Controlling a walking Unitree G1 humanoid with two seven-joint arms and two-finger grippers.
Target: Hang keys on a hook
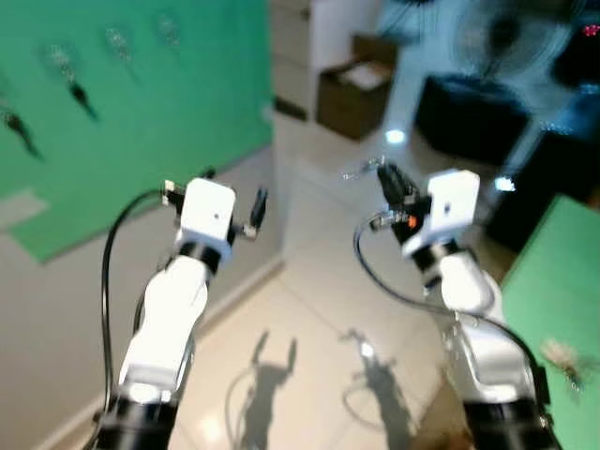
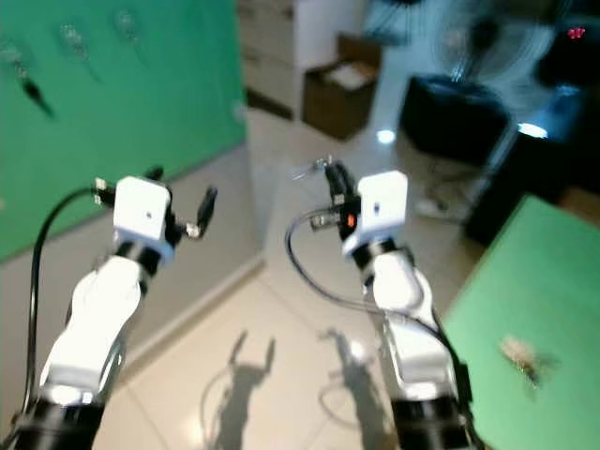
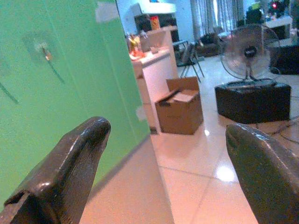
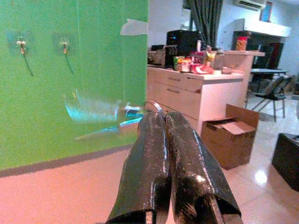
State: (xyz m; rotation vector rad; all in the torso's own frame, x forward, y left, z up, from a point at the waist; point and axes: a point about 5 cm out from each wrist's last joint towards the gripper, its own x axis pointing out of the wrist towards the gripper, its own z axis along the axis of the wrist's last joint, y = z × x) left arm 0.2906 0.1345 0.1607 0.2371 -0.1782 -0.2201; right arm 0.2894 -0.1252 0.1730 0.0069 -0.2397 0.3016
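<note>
My right gripper point(image 1: 387, 176) is held up at chest height, shut on a bunch of keys point(image 1: 361, 171). The key ring point(image 4: 152, 104) sticks out past the closed fingertips, and the keys point(image 4: 100, 122) are a motion-blurred bluish smear. On my left is a green wall point(image 1: 141, 122) with small hooks point(image 1: 117, 39); two hooks point(image 4: 64, 44) are also seen from the right wrist, with thin dark strips below them. My left gripper point(image 1: 232, 192) is raised beside the wall, open and empty, its fingers point(image 3: 70, 168) wide apart.
A green table point(image 1: 553, 281) at my right carries another small bunch of keys point(image 1: 565, 358). Ahead on the tiled floor stand a cardboard box point(image 1: 354, 92), a black case point(image 1: 469, 112) and a fan point(image 1: 506, 42). A white counter point(image 4: 196, 95) adjoins the wall's end.
</note>
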